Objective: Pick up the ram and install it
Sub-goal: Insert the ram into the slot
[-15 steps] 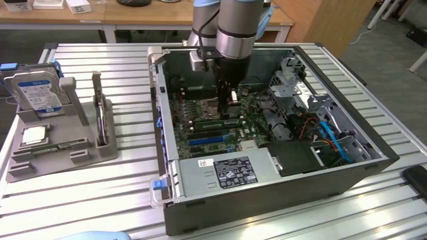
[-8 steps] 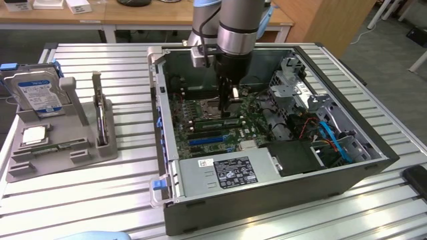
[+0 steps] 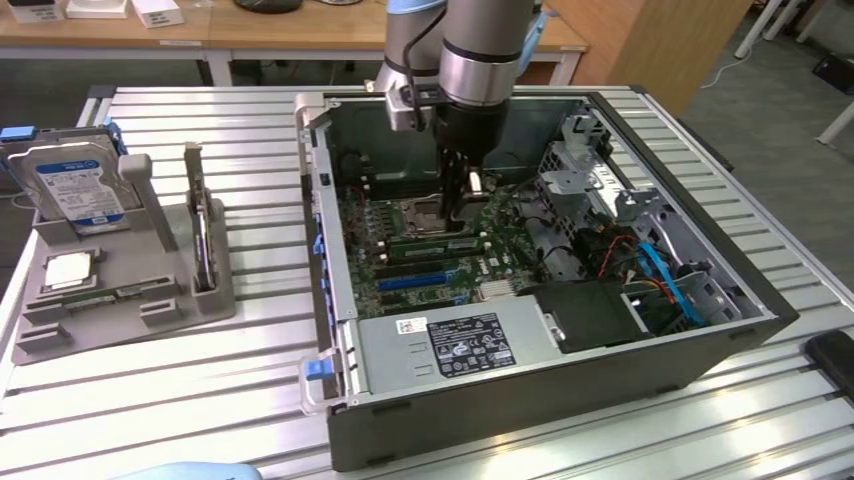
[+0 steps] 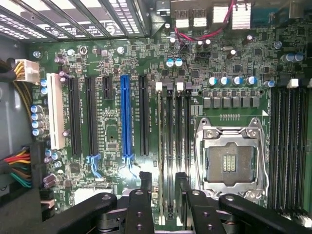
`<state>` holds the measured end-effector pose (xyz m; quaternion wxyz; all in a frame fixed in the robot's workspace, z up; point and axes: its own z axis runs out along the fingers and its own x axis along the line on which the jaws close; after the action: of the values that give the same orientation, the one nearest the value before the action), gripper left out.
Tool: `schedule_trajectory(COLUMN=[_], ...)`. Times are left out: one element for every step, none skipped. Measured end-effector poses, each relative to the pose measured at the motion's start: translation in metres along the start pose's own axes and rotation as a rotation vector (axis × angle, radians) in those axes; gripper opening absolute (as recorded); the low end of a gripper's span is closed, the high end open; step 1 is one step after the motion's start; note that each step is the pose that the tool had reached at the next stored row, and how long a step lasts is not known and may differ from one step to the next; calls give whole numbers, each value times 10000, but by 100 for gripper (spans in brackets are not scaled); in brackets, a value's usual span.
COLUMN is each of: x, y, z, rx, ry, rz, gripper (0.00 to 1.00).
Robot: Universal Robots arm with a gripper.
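The ram [image 4: 160, 146] is a thin green stick seen edge-on, standing in a motherboard memory slot beside the CPU socket [image 4: 229, 156]. In the exterior view the ram [image 3: 438, 242] shows as a green strip low inside the open computer case [image 3: 534, 390]. My gripper [image 3: 470, 212] reaches straight down into the case just above it. In the wrist view the gripper [image 4: 163, 178] is open, its two black fingertips [image 4: 145, 176] standing on either side of the stick with a gap to each side. Nothing is held between them.
Empty memory slots [image 4: 287, 146] lie on the far side of the socket, and blue and black expansion slots [image 4: 126, 117] beside the ram. A grey parts holder [image 3: 120, 290] at the exterior view's left carries a hard drive [image 3: 78, 185] and an upright dark card [image 3: 200, 230].
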<state>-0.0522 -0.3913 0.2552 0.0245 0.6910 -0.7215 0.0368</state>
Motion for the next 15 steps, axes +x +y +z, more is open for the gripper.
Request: schedule_trajectory(x=[-1,-1,-1,-1,-2,-2,-3,-3,-4,-4,-4,-4,-4,-4,-3], y=[-8,-16,-25,-33,-42,-51,-60,-70,-79,-88,-98,-108,-118,-128,-135], z=[-9,-18,-27,-36,-44,-52,-60,-68,-76,-84,-93,-102,-113,-124,-134], rx=[1,0,-1,-2,-1,-2,-3,-3,-4,-5,-6,-8,-11,-14,-19], ry=[0,1,1,2,2,2,1,1,1,1,2,2,1,2,2], rz=[0,0,-1,-1,0,0,1,0,0,0,0,0,-1,-2,-2], gripper=[33,33,33,33,33,33,33,33,33,33,33,33,33,33,33])
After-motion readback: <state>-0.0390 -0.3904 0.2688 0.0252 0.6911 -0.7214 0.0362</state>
